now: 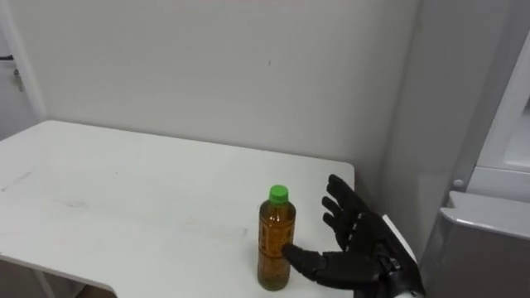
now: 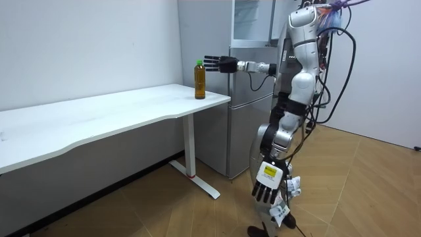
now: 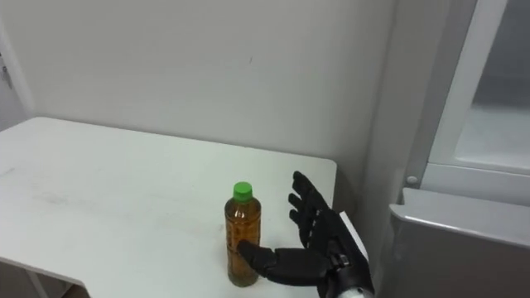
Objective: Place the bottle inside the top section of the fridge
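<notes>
An amber bottle (image 1: 275, 242) with a green cap (image 1: 279, 194) stands upright near the right end of the white table (image 1: 124, 190). My right hand (image 1: 354, 240) is open just to the right of it, fingers spread and straight. The thumb (image 1: 305, 260) reaches towards the bottle's lower part; whether it touches I cannot tell. In the room view the bottle (image 2: 199, 79) stands at the table corner with the right hand (image 2: 220, 64) level with its top. My left hand (image 2: 263, 191) hangs open low at my side. I stand in front of the fridge (image 2: 253, 99).
The grey fridge body (image 1: 484, 248) stands right of the table, with a white door panel (image 1: 513, 116) above it. In the room view the upper compartment (image 2: 253, 20) looks open. A white wall (image 1: 232, 74) runs behind the table. The table's left part (image 1: 74, 182) is bare.
</notes>
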